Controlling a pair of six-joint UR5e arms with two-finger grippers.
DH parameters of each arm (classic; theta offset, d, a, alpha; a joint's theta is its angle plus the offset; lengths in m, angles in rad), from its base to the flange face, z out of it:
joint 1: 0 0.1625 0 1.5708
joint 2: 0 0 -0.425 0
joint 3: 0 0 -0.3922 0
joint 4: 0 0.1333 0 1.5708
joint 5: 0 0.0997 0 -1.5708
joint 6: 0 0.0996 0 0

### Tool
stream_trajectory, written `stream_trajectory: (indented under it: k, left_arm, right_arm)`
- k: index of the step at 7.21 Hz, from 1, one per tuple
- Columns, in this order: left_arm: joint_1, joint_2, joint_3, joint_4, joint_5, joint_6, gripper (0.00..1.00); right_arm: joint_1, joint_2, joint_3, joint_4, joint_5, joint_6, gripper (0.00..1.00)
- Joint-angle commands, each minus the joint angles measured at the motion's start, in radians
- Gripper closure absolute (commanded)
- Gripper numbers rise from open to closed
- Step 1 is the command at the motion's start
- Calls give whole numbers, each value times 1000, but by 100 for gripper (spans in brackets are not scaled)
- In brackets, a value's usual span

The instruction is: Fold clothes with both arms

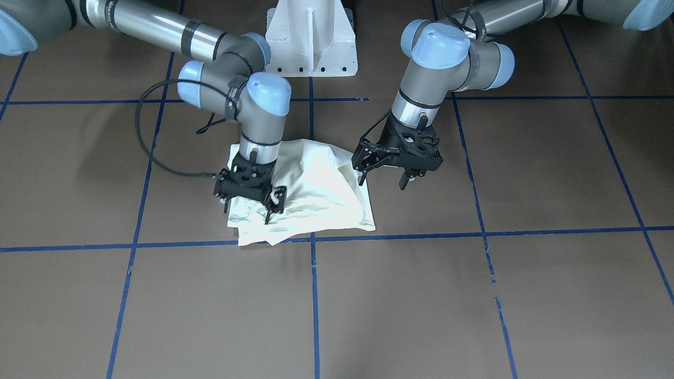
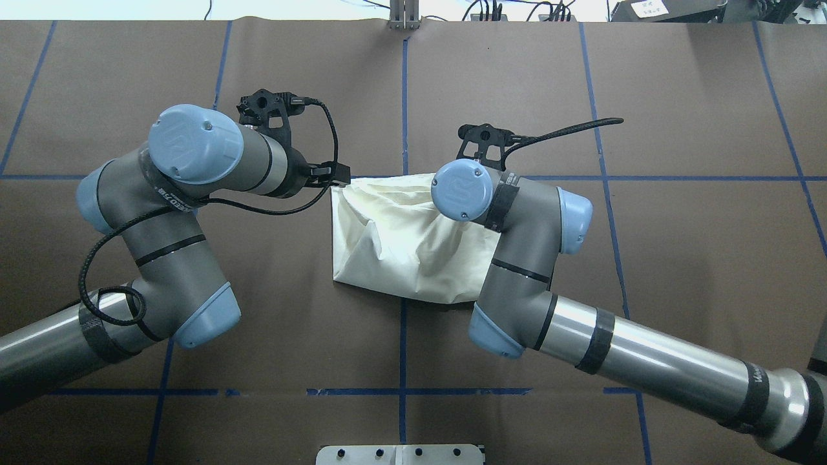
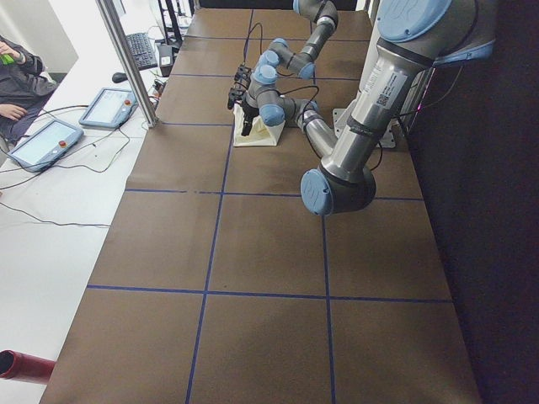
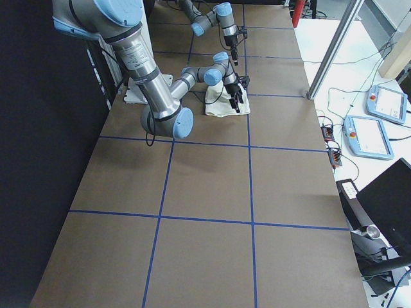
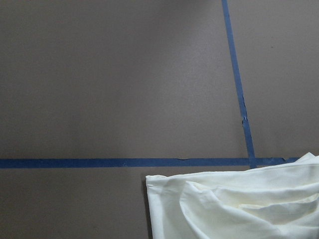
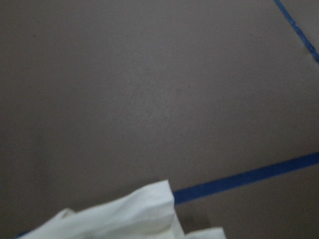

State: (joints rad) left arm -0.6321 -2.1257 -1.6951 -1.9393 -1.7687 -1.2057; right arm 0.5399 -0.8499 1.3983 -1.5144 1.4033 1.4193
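– Cream cloth in the middle of the brown bench [image 1: 474, 305]: what is it?

– A shirt [image 1: 321, 195], folded into a rumpled, roughly square bundle. No print shows on it. It lies just short of a crossing of the blue tape lines [image 1: 526, 232] that grid the bench. Its edge farthest from the robot runs along 1 of those lines.

– And the robot's 2 hands?

– Both reach down at the bundle, 1 at each side. The right hand [image 1: 247, 208] hangs tilted over the shirt's end on the robot's right. Its fingers are spread apart with their tips down at the cloth, and I see nothing clamped between them.

– The other?

– The left hand [image 1: 383, 180] hangs tilted just beside the shirt's opposite edge, over bare bench. Its fingers are wide apart and hold nothing. The fingertips are well above the level of the cloth and do not touch it.

– Anything from the wrist cameras?

– The left one shows a shirt corner just below a tape crossing. The right one is blurred, with a cloth edge beside a tape line.
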Motion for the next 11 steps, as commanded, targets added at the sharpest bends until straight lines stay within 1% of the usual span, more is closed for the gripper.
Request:
stream_trajectory:
  k: [1,2,3,4,5,6,7,8,9,10,11]
  left_arm:
    - [2,7,0,-19,0,8,0]
    - [8,42,0,-124,-2,12,0]
    - [21,96,5,-294,0,18,0]
    - [69,146,17,-452,0,114,0]
    - [84,165,26,-533,-3,246,0]
    - [95,152,72,-603,-14,329,0]
    - [126,141,157,-756,-31,444,0]
    - [126,118,249,-877,-34,496,0]
    - [124,103,302,-945,-82,518,0]
    - [126,101,325,-992,-125,520,0]
    - [135,93,336,-1001,-126,522,0]
  right_arm:
    - [147,14,-85,115,165,-99,0]
    - [196,29,-79,123,281,-170,0]
    - [204,28,-71,170,316,-204,0]
    - [204,28,-68,177,321,-206,0]
    - [204,19,-53,177,322,-207,0]
    - [206,18,-51,177,322,-207,0]
    - [206,17,-50,178,322,-206,0]
    - [206,12,-50,178,322,-207,0]
    - [206,9,-48,178,321,-207,0]
    - [206,6,-42,178,321,-207,0]
    - [206,-7,-29,178,321,-206,0]
